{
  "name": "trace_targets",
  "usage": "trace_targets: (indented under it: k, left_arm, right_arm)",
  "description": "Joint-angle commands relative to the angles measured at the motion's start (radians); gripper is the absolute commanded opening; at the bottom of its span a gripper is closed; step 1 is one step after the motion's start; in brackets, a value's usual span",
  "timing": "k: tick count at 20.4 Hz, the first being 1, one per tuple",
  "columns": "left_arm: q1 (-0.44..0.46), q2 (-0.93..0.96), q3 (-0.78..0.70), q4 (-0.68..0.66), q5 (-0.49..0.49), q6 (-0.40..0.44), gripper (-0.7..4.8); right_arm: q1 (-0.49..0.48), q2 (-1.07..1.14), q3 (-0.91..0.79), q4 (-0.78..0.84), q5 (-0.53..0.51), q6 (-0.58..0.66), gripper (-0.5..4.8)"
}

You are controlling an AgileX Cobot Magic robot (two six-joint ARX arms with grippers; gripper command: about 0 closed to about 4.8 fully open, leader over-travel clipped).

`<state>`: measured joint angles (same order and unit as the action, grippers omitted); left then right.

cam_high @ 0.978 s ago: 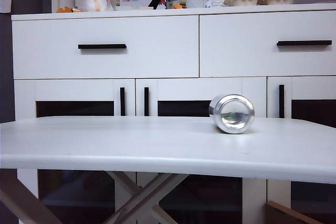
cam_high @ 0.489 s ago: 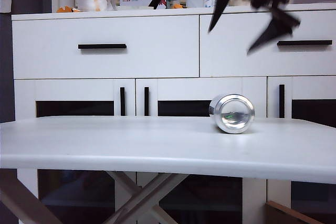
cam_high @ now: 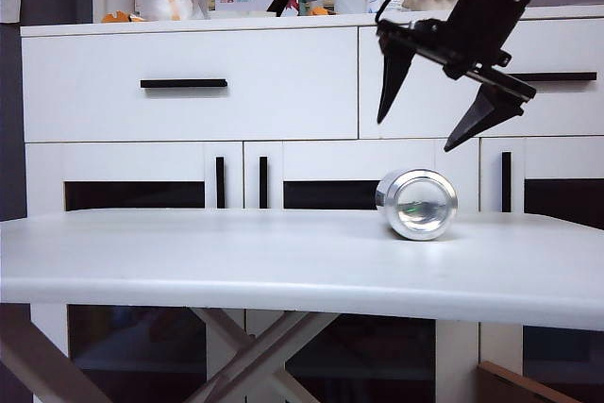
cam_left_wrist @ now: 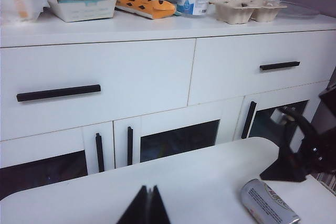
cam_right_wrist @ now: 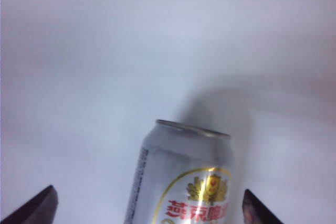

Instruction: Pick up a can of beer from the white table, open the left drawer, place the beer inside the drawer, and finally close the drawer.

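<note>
The small silver metal can of beer [cam_high: 416,203] lies on its side on the right part of the smooth white table [cam_high: 236,261], its mirror-like round end facing the exterior camera. Only the right wrist view shows its red and gold label [cam_right_wrist: 202,203]. The black right gripper [cam_high: 429,115] hangs above the can with its two fingers spread wide — nothing between them. The left gripper [cam_left_wrist: 148,205] appears only in its own wrist view, fingers pressed together and empty, high above the table. Behind stands the white cabinet — its wide left drawer [cam_high: 189,84] with the long black bar handle [cam_high: 183,83] is shut.
</note>
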<state>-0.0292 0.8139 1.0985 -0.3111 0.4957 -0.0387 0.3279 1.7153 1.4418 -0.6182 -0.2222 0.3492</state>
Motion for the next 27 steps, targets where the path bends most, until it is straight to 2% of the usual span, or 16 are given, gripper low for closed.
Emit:
trace_targets:
  k: [1, 4, 6, 9, 19, 27]
  left_arm:
    - [-0.001, -0.001, 0.005, 0.013, 0.002, 0.001, -0.05]
    - [-0.001, -0.001, 0.005, 0.014, 0.000, 0.001, -0.05]
    - [-0.001, -0.001, 0.005, 0.014, 0.001, 0.001, -0.05]
    - [-0.001, -0.001, 0.005, 0.013, 0.002, 0.001, -0.05]
    - [-0.001, 0.004, 0.005, 0.020, -0.002, 0.001, -0.05]
    - [-0.001, 0.004, 0.005, 0.021, -0.002, 0.001, -0.05]
  right_arm:
    - [0.036, 0.007, 0.004, 0.014, 0.021, -0.016, 4.79]
    - [0.075, 0.035, 0.005, 0.010, 0.097, -0.039, 4.79]
    - [0.077, 0.058, 0.004, 0.008, 0.099, -0.038, 4.79]
    - [0.077, 0.069, 0.004, -0.008, 0.162, -0.037, 4.79]
    - [0.115, 0.127, 0.004, -0.003, 0.092, -0.040, 4.79]
    - [0.170, 0.184, 0.004, -0.004, 0.169, -0.032, 4.79]
